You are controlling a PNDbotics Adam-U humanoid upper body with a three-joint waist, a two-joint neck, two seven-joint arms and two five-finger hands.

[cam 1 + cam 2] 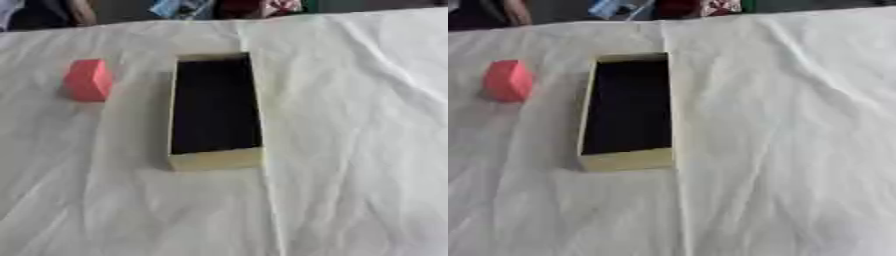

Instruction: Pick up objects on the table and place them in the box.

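A long, narrow box (pixel 215 159) with pale yellowish walls and a dark inside lies open-topped on the bench (pixel 350 150), which is covered by a creased white cloth. Its long axis runs from the near edge toward the far edge, one short end wall facing the camera and the other pointing to the far edge. It sits somewhat left of the bench's middle. A pink-red block (pixel 87 80) stands on the cloth to the left of the box, apart from it, level with the box's far half and nearer the left edge. Nothing can be made out inside the box. Neither robot hand shows in either view, so their state cannot be told
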